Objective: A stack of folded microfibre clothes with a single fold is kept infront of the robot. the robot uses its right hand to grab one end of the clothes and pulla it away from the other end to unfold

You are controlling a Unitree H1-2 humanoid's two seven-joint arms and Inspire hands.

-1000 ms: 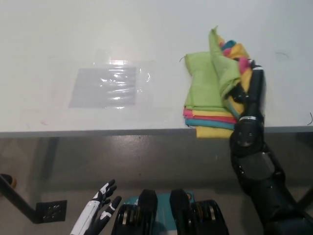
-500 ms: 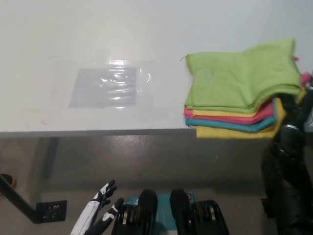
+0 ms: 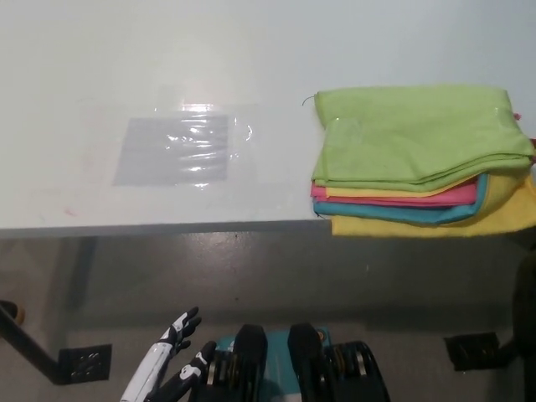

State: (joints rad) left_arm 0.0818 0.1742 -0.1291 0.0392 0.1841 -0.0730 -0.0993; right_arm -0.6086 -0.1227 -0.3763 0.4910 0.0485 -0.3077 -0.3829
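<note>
A white table (image 3: 167, 59) fills the upper part of the head view, its front edge running across the middle of the frame above a grey floor (image 3: 251, 276). A clear plastic sheet (image 3: 176, 149) lies flat on the table's left half. On the right half, at the front edge, sits the stack of microfibre cloths (image 3: 419, 159), spread wide from side to side so that its long axis runs left to right along the table edge. The green cloth (image 3: 419, 134) on top lies open and nearly flat, covering most of the pile; beneath it, bands of pink, teal and yellow show along the near side, with the bottom yellow layer hanging slightly past the table edge and reaching the picture's right border. The black right hand does not appear anywhere in the frame; only a dark sliver of the right arm (image 3: 528, 335) shows at the lower right edge, below and to the right of the stack, so its grasp cannot be read. The white left hand (image 3: 172, 356) rests low at the bottom left, well apart from the cloths, holding nothing with its fingers spread. The right arm is clearly the nearer limb, and any further pull would likely run along the stack's long axis, away from its left end.
</note>
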